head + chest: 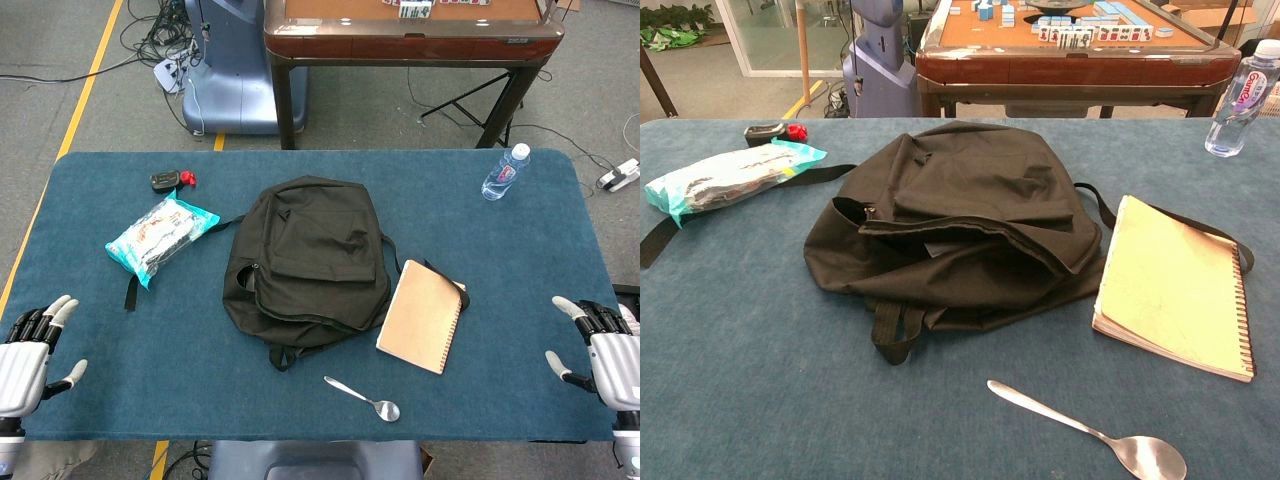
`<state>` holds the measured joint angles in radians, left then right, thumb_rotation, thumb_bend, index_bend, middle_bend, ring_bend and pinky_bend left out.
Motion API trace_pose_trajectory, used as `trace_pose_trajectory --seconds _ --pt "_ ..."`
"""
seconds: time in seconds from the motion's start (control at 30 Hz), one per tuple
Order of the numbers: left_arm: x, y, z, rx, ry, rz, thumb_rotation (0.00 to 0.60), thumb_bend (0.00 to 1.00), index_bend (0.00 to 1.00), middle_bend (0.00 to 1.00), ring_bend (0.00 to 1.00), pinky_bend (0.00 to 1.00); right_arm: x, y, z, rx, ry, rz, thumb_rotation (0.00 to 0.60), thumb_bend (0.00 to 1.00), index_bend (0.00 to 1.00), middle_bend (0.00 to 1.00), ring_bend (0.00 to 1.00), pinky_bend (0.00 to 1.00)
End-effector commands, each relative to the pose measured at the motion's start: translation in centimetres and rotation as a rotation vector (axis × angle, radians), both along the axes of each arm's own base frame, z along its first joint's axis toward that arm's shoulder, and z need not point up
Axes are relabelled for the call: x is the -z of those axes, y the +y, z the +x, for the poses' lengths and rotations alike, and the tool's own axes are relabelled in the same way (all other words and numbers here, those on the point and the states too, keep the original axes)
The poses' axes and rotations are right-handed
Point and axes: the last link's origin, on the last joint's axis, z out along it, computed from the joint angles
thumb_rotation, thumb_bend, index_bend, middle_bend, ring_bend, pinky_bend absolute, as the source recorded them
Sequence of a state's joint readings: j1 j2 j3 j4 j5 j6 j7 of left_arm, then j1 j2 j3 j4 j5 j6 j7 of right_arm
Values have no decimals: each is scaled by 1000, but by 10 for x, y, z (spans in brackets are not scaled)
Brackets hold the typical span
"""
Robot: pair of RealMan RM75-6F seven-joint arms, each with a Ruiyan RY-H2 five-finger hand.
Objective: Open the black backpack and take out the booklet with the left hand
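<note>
The black fabric backpack (305,262) lies flat in the middle of the desk (90,330), which is covered in dark blue cloth. Its zipper is open along the near edge, the mouth gaping towards the robot in the chest view (960,225), and its straps trail out on the cloth to both sides. Just beside it on the right lies the tan spiral-bound booklet (422,316), closed, out of the bag, its upper corner resting over a strap; the chest view shows its wire binding on the far right edge (1175,290).

A silver metal spoon (364,398) lies near the front edge, in front of the bag and booklet. To the left of the bag sits a teal and white plastic packet (160,238), and beyond it a small black device with a red piece (172,180). A clear plastic water bottle (505,172) stands upright at the far right corner.

The left hand (30,355) hovers at the near left edge, fingers spread and holding nothing. The right hand (600,350) hovers at the near right edge, likewise open-fingered and empty. Both are well apart from the bag.
</note>
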<state>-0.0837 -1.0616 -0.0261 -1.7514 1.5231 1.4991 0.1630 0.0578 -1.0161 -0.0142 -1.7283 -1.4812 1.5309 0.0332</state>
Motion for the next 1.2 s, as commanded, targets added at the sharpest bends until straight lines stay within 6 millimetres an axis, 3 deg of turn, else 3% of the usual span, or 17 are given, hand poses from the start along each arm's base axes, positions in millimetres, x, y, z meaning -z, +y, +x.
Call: trace_pose_trajectory --seconds 0.03,0.37,0.53,0.73,0.97,1.2 --pt "1 1 0 -2 0 -2 600 276 114 88 134 98 0 -1 1 -4 -1 1 600 242 190 256 158 168" --pt "1 2 1 -1 -6 3 600 276 114 88 134 99 4 -10 13 -58 -11 46 600 242 191 263 166 169" --pt "-1 2 3 5 -9 9 600 276 114 88 133 98 12 -25 32 -130 -27 109 600 242 190 275 173 178" --pt "-3 2 5 13 -16 22 600 276 114 88 134 98 34 -55 71 -248 -50 227 600 241 190 277 173 188" --pt "-8 -3 5 11 -10 35 600 275 114 88 133 99 76 -92 125 -349 -88 359 600 217 191 277 173 188" --pt "-12 -6 6 8 -2 40 600 275 114 88 134 98 115 -116 168 -397 -106 455 600 160 190 265 173 188"
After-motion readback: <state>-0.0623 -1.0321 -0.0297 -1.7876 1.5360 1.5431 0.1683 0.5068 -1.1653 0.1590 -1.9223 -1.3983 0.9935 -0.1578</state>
